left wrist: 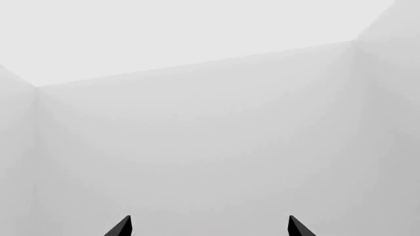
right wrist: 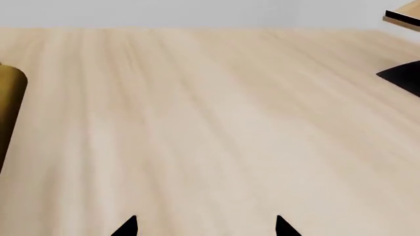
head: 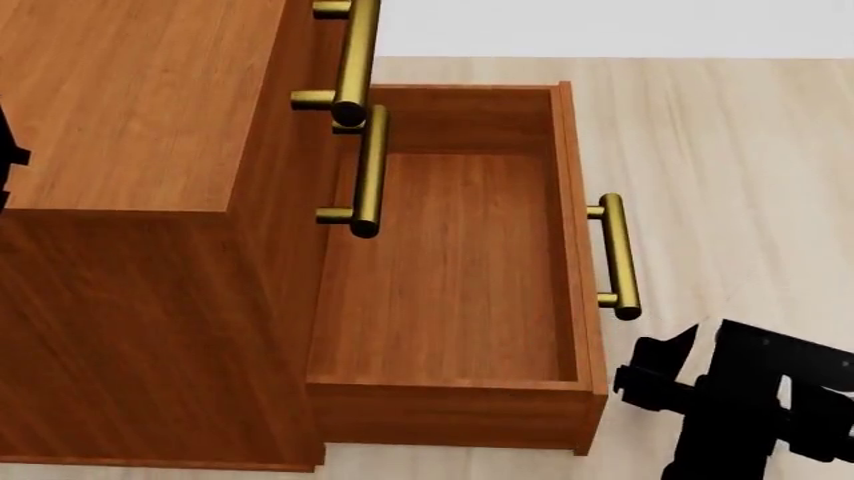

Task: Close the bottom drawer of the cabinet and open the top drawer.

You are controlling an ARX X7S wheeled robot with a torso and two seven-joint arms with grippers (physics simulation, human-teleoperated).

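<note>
In the head view the reddish-brown cabinet is seen from above. Its bottom drawer is pulled far out and is empty, with its brass handle on the outer front. The top drawer's brass handle and the middle drawer's handle sit close to the cabinet front. My right gripper hovers open just beyond the bottom drawer's front, near the handle's near end. In the right wrist view the right gripper is open over the table top, with a brass handle end at the edge. My left gripper is open, facing bare white walls.
A pale wood table top spreads out past the open drawer. In the right wrist view a pale wooden edge and a dark shape show at the far side. A black part of my left arm sits beside the cabinet top.
</note>
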